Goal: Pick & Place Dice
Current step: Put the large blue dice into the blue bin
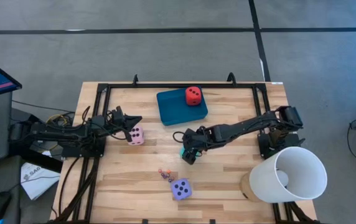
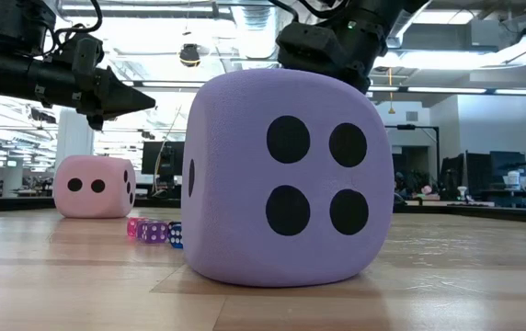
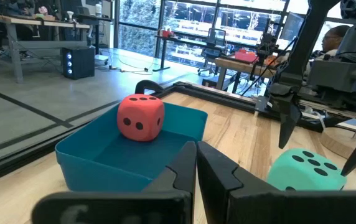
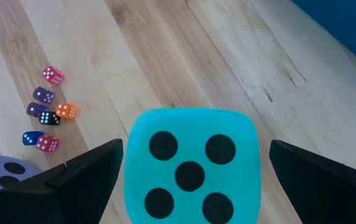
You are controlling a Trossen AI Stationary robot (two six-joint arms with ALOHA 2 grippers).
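The turquoise die (image 4: 190, 165) sits on the table near its middle. My right gripper (image 4: 196, 152) is open and slants down over it, one finger (image 4: 84, 177) on each side, with a gap showing on at least one side. The red die (image 1: 193, 95) lies in the teal tray (image 1: 172, 109) at the far middle. Near my left gripper (image 1: 137, 121), which is shut and points level toward the right, the pink die (image 1: 135, 135) rests on the table. The purple die (image 1: 180, 188) stands near the front edge.
Several tiny coloured dice (image 1: 164, 174) lie just beyond the purple die. A large white cup-shaped thing (image 1: 288, 175) stands on a wooden base at the near right corner. A black frame (image 1: 184, 85) runs round the tabletop. The turquoise die sits between the tray and the purple die.
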